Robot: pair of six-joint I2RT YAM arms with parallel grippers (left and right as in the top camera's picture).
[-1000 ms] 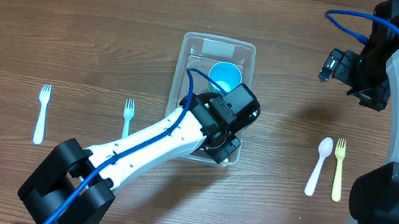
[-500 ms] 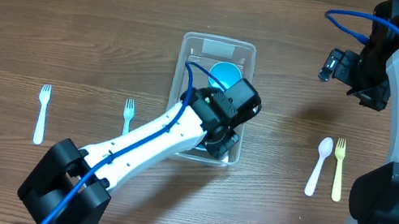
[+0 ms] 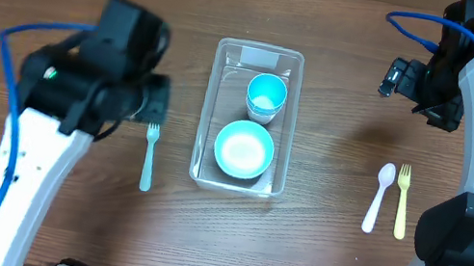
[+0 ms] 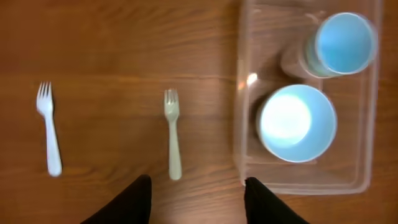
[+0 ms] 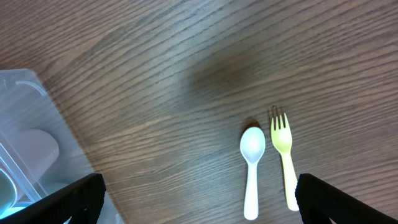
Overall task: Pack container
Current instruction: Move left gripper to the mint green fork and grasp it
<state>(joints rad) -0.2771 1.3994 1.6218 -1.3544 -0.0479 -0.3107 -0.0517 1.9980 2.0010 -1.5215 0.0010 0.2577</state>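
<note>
- Bowl (image 3: 244, 149) first: 0.5 seconds ago the left arm hung over the container (image 3: 208, 99) and hid its near half. Now the arm has pulled back to the left, and the light blue bowl sits flat in that near half.
- A blue cup (image 3: 265, 94) stands in the far half, just behind the bowl.
- The container rests in the middle of the table (image 3: 352, 36), with cutlery on both sides of it.
- The left gripper (image 4: 198, 200) has its 2 fingers spread apart and holds nothing. It hangs over the table near a pale fork (image 4: 173, 137).
- The right gripper (image 5: 199, 202) is spread wide too, with nothing in it. It has stayed up high on the right side.
- 4 things lie outside: the pale fork, a white fork (image 4: 48, 134), a white spoon (image 3: 378, 197) and a yellow fork (image 3: 401, 199).
- I think the bowl step is done, and the cutlery likely goes in next. The pale fork looks like the easiest pick for the left arm.
</note>
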